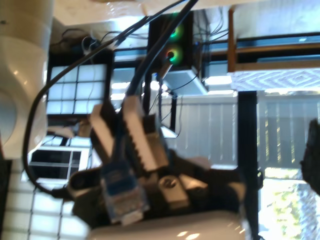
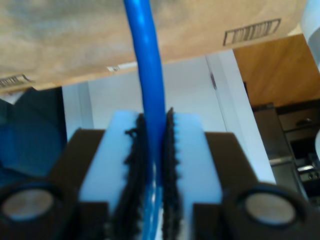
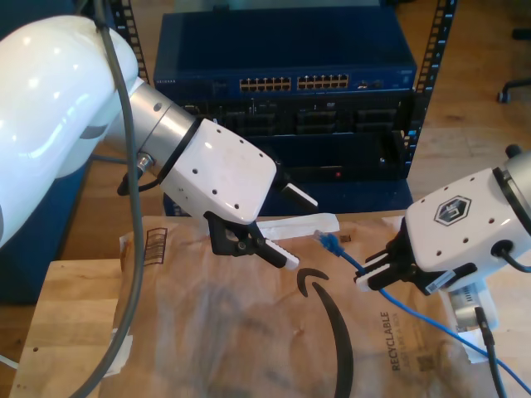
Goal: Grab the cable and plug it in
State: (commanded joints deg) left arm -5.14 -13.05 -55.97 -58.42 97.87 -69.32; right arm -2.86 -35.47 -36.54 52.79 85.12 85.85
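Cable [image 3: 353,263] clenched in my second gripper [image 3: 375,278], centre right of the exterior view. Plug [image 3: 329,241] raised mid-frame, just at parted fingertips of my first gripper [image 3: 314,240].

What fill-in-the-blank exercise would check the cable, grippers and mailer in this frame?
1. My second gripper is shut on the ____ cable.
2. In the exterior view, the cable's free plug sticks out toward my ____ gripper.
3. The paper mailer beneath both grippers carries the printed word ____.
Missing words: blue; first; RECYCLABLE.
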